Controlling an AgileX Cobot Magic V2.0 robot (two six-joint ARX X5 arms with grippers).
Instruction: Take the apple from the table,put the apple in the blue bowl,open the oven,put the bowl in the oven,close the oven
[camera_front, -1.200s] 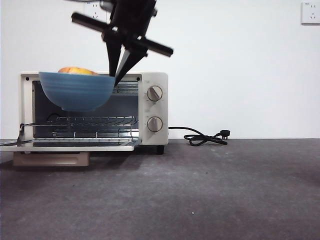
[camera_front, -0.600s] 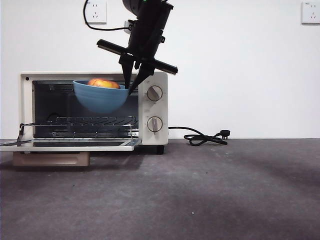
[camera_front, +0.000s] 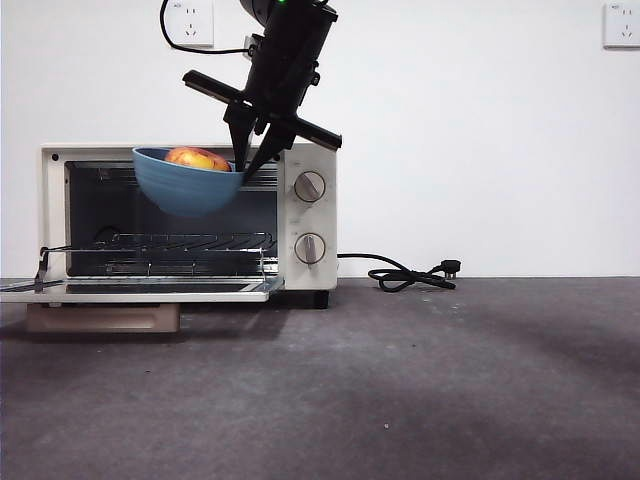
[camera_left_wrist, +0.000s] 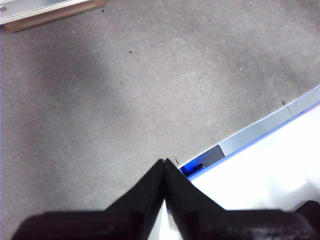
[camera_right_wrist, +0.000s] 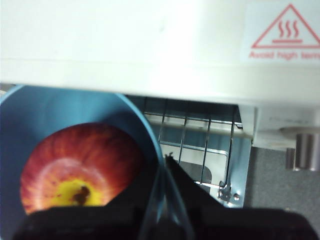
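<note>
Bowl-to-cavity alignment is what the next move turns on: the blue bowl (camera_front: 187, 183) hangs in front of the oven (camera_front: 305, 215) mouth, high up, its rim level with the top edge of the opening, so it likely has to drop a little before going inward. Right end effector (camera_front: 247, 160) is clamped on the bowl's rim on the knob side, one jaw inside and one outside, as the right wrist view confirms (camera_right_wrist: 165, 165). Apple (camera_right_wrist: 80, 167) sits inside the bowl, top poking above the rim. Bowl tilts slightly, hanging lower at the grip on the knob side. Oven door (camera_front: 140, 290) is folded flat open, wire rack (camera_front: 185, 241) clear below the bowl, plenty of room under, little above. Risk by my read: rim clipping the top frame, or the side post by the knobs (camera_front: 309, 186) catching the jaws. Left end effector (camera_left_wrist: 165, 162) waits with jaws together, over bare bench (camera_left_wrist: 125, 90), well apart from the oven. Bench in front is dark grey, matte; black cord (camera_front: 405, 274) lies off to the side.
</note>
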